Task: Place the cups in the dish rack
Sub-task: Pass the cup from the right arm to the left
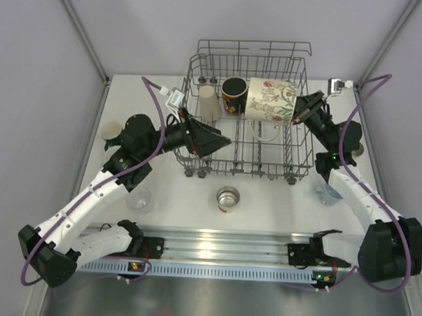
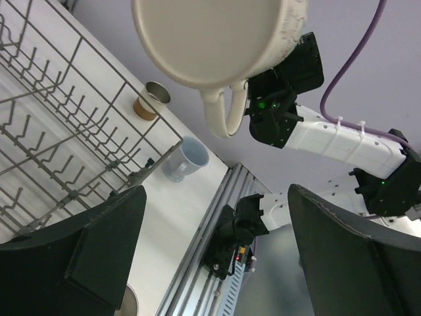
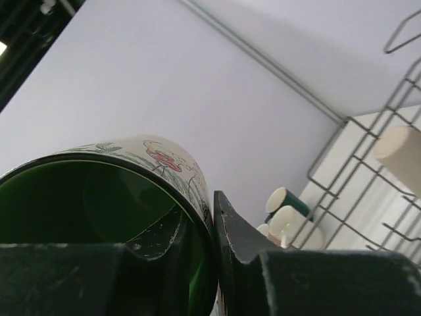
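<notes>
The dish rack (image 1: 245, 171) is a grey wire basket with upright tines and raised sides, standing at the far middle of the white table (image 1: 279, 206). The right gripper (image 1: 295, 113) pinches the rim of a round, glossy flowered mug (image 1: 268, 99) with a green inside. One of its fingers (image 3: 237, 237) is outside the wall and the other is within. The mug is held on its side over the rack's far right part. To its left in the rack are a black mug (image 1: 234, 94) and a matt cream cup (image 1: 208, 102). The left gripper (image 1: 213, 139) hangs at the rack's near left corner, spread wide and holding nothing. A shiny steel cup (image 1: 227, 198) and a clear cup (image 1: 140, 199) stand on the table on the near side of the rack.
</notes>
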Robot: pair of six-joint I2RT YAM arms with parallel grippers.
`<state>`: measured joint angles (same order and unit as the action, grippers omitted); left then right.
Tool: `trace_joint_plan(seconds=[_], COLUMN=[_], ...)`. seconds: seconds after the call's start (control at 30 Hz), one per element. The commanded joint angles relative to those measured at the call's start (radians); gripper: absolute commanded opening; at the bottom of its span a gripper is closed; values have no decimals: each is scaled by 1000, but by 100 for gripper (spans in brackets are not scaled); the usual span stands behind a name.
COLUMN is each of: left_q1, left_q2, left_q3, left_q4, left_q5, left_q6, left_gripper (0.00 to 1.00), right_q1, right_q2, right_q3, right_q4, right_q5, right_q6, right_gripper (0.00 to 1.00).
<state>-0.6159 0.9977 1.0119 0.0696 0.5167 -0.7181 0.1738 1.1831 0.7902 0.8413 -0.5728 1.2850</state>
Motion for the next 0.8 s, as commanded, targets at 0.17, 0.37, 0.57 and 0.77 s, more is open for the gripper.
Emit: trace_joint_plan(seconds=[0.17,0.37,0.57,0.77], left_q1=[1,-31,-57,-58], left_q2=[-4,2,2,31], left_q3=[-130,-134,-160,-165], left_q4=[387,397,397,397], left_q5=[89,95,66,54], left_q6=[-121,-78,-35,-20], left_gripper=[95,95,95,93], right_q1=[228,282,316,366], right_q2=[4,111,161,196], right_q3=[-68,-42,-33,10], right_q4=[522,639,636,613], right_q5=[142,175,225,274], right_q6=[145,194,166,125], right_gripper=[0,0,0,0])
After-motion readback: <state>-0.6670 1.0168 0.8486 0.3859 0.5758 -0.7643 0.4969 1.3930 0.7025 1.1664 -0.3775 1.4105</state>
